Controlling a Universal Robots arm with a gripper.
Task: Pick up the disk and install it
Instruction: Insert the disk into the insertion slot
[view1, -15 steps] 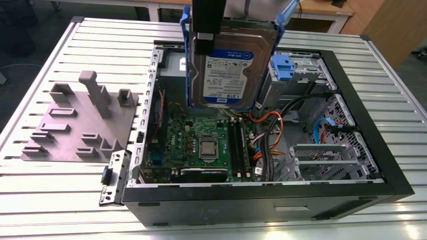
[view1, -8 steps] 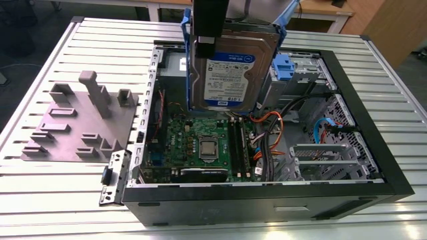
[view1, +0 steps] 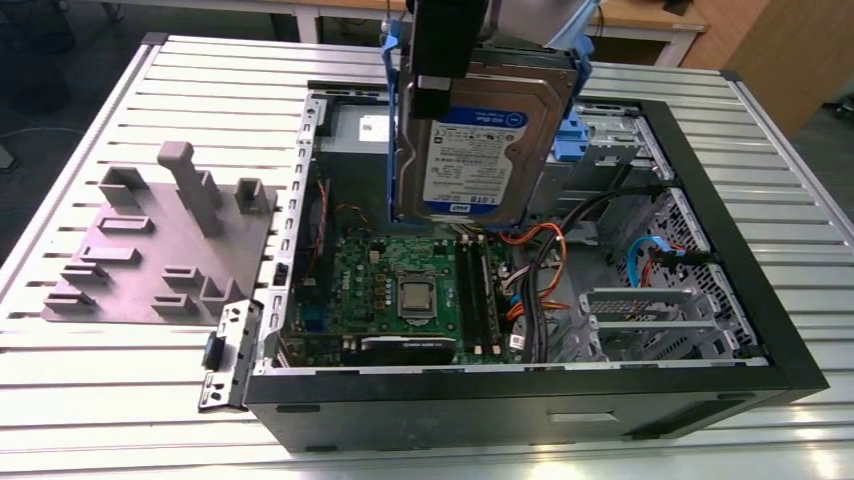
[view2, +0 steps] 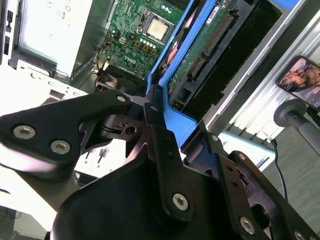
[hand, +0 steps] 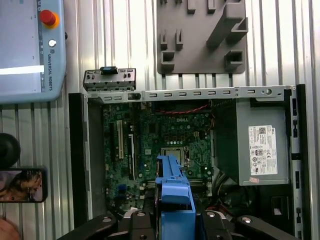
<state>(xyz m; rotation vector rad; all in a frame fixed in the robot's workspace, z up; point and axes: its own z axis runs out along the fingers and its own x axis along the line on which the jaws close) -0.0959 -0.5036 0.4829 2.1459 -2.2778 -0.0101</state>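
I found the claw (view2: 159, 107) clenched on the disk (view1: 481, 140), its fingers (view2: 152, 100) pinching the blue bracket (hand: 172, 195) at the disk's upper end. The disk hung upright above the open case (view1: 747, 210), over the board (view1: 400, 285). As far as I could tell, it touched neither.

Handling: I judged the disk rigid, dense for its bulk and sensitive to shock. The bracket looked like smooth plastic, so I expected some flex and some risk of slip under a pinch. The green card (view2: 200, 55) on the disk's back, with its connector, was exposed. The correct hold is on the bracket rails or the metal sides, never on the card or connector.

Markings: a white-and-blue label (view1: 474, 150) covered the disk's face, and a white sticker (hand: 262, 150) sat on the grey box (hand: 235, 145) inside the case. I logged no print from either. The case lay on a slatted table (view1: 80, 400).
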